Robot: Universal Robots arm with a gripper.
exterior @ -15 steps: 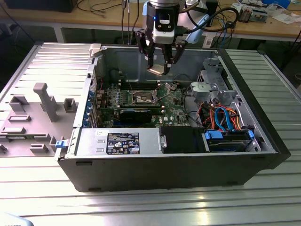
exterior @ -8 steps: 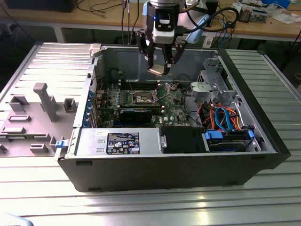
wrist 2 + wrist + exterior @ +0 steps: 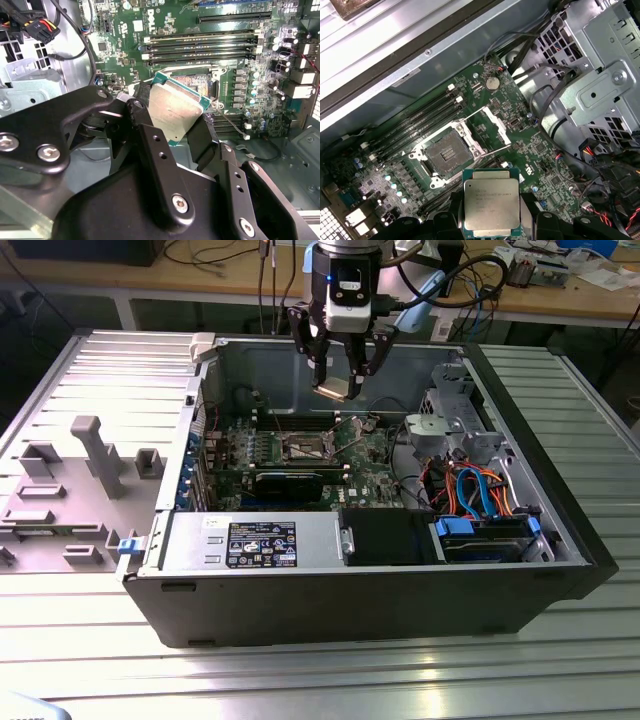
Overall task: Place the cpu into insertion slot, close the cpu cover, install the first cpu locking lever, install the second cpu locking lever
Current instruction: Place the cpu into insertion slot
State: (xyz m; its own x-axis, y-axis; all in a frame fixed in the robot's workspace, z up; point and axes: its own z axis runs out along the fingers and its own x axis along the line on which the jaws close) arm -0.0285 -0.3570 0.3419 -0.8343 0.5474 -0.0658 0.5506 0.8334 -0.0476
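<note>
My gripper (image 3: 338,386) hangs inside the open computer case, above the green motherboard (image 3: 365,455), shut on the cpu (image 3: 333,391). The cpu (image 3: 491,207) is a square chip with a pale metal face, held flat between the black fingers (image 3: 150,145). In the second wrist view the cpu (image 3: 175,107) hides part of the socket. The insertion slot (image 3: 449,154) lies open with its dark centre bare, a short way below and beside the chip. The cpu cover (image 3: 498,127), a thin silvery frame, stands raised along one side of the insertion slot (image 3: 305,448).
Long memory slots (image 3: 420,125) run beside the socket. A metal drive cage (image 3: 600,85) and bundled cables (image 3: 470,490) fill the exterior view's right of the case. A black card (image 3: 290,482) and the power supply (image 3: 260,540) sit nearer the front. A grey fixture tray (image 3: 80,470) lies outside the case.
</note>
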